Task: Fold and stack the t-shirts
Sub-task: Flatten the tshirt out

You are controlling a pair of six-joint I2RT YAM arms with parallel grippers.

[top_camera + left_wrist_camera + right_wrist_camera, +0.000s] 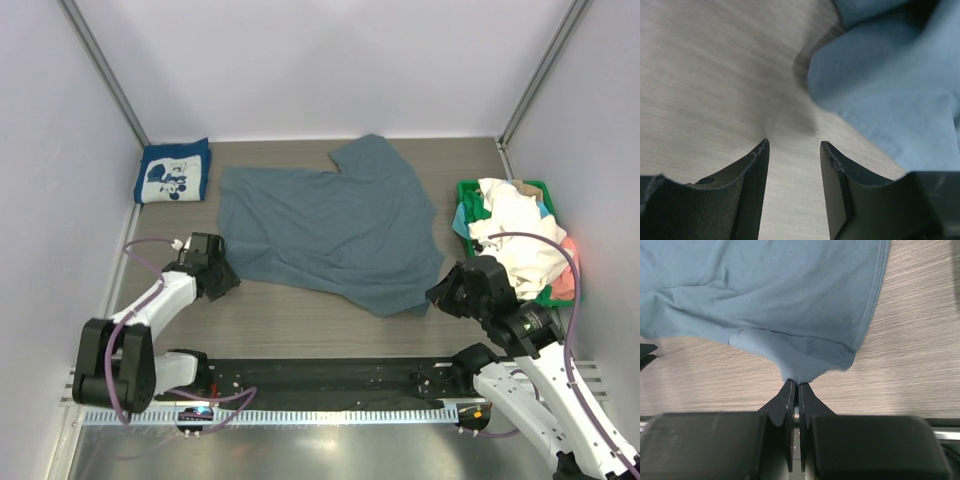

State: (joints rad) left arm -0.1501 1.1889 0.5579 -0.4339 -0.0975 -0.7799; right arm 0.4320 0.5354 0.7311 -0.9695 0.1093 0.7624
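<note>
Across the middle of the table (300,325) the slate-blue t-shirt (330,230) lies spread and rumpled, one sleeve pointing toward the back wall. Its near edge slants from my left side down to a corner at my right. Bare wood runs between that edge and the black rail at my bases, wider on the left. At the far left corner a folded navy t-shirt (173,172) with a white cartoon print sits apart from the blue one, with a strip of bare table between them. On the right, the green basket (463,192) stands just beside the blue shirt's edge, heaped with white and coloured shirts (515,235).

My left gripper (792,145) hangs low over the wood with its jaws spread and nothing between them. The shirt's left edge lies just beyond, not touching. My right gripper (794,385) is pinched tight on the shirt's near right corner, with a small peak of cloth drawn into the fingertips.
</note>
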